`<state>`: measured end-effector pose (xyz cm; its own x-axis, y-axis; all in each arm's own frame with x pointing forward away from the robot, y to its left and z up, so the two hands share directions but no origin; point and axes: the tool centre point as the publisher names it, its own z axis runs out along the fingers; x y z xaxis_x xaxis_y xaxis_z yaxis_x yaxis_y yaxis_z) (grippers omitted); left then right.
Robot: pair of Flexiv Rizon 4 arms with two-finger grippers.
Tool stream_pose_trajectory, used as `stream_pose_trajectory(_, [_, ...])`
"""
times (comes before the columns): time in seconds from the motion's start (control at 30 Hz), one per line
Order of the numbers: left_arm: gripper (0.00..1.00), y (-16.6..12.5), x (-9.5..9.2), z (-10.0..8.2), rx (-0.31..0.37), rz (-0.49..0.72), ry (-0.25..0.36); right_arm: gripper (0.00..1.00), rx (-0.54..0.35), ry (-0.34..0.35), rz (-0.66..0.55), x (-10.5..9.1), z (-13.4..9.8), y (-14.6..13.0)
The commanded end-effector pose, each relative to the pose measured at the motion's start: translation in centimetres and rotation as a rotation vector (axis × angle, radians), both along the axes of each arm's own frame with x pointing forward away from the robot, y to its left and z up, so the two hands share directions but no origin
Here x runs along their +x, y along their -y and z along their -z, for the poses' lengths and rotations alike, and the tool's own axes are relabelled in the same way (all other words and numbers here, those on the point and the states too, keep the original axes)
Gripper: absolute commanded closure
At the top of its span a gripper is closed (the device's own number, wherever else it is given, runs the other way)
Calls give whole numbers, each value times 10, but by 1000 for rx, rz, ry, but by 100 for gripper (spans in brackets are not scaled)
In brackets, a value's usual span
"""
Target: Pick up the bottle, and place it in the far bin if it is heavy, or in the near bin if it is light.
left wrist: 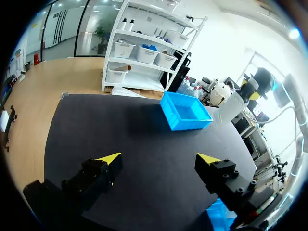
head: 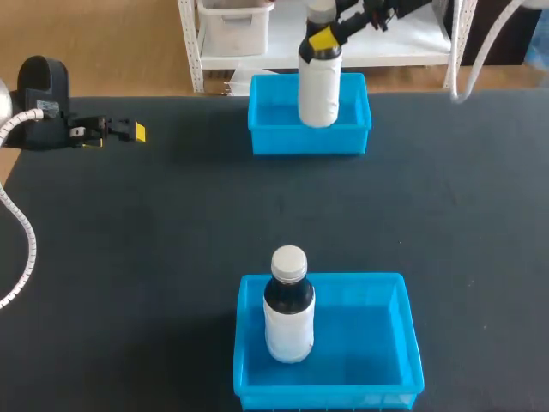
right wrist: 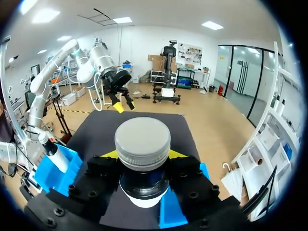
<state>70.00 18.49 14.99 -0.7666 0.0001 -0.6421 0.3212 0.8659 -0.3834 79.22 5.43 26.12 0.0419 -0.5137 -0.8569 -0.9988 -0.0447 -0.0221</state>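
Bottle (head: 317, 90) hangs, seemingly above far bin (head: 268, 142), clenched in right end effector (head: 322, 39).

No legible text, number, label print or sign on anything on bench.
- White plastic bottle with grey screw cap (head: 318, 90), clamped at neck by right gripper (head: 322, 39): body plain white, nothing readable. Cap top in right wrist view also plain.
- Second white plastic bottle with dark neck (head: 288, 322), upright in near blue plastic bin (head: 403, 343): white wrap shows no readable print.
- Far blue plastic bin (head: 352, 137): walls unmarked.
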Motion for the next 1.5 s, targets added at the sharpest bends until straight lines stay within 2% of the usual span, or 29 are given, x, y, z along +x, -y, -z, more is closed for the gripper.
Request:
stream_pose_trajectory(0.03, [0, 0, 0, 0, 0, 0, 0, 100, -5, -14, -35, 22, -9, -2])
stream_pose_trajectory(0.3, [0, 0, 0, 0, 0, 0, 0, 100, 9, -17, 4, 61, -1, -8])
stream_pose_trajectory(0.63, [0, 0, 0, 0, 0, 0, 0, 100, 4, -25, 48, 96, 25, -29])
stream_pose_trajectory(1.03, [0, 0, 0, 0, 0, 0, 0, 100, 14, -55, 74, 122, 59, -52])
stream_pose_trajectory(1.5, [0, 0, 0, 0, 0, 0, 0, 100, 13, -73, 96, 139, 87, -58])
